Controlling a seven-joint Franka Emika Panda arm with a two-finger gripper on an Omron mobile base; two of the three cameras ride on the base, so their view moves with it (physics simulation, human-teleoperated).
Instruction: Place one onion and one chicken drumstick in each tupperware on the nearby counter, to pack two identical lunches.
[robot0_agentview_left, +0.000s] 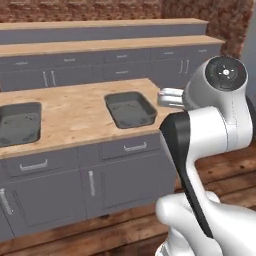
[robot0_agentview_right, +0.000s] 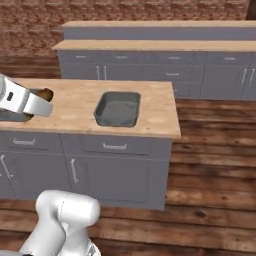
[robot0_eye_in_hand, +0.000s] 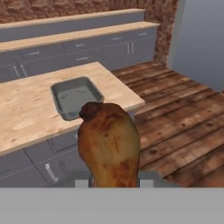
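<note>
I have a drumstick (robot0_eye_in_hand: 109, 146) pinched in my fingers (robot0_eye_in_hand: 111, 180), low centre of the hand view. The tray (robot0_agentview_left: 131, 108) mid-counter (robot0_agentview_left: 75, 112) looks empty; most packing remains.

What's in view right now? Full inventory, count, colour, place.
tupperware: 2, grey, both empty; right one near the counter's right end, left one at the left edge of the left base view
chicken drumstick: 1, orange-brown, held in the gripper, in the air in front of the counter
counter: 1, light wood top over grey drawers and cabinets with silver handles
back counter: 1, longer, similar wood top, stepped, along the brick wall
brick wall: red-brown, behind the back counter
floor: dark wood planks
arm: 1, white with dark joints
gripper: 1, closed on the drumstick, fingers mostly hidden behind it
</note>
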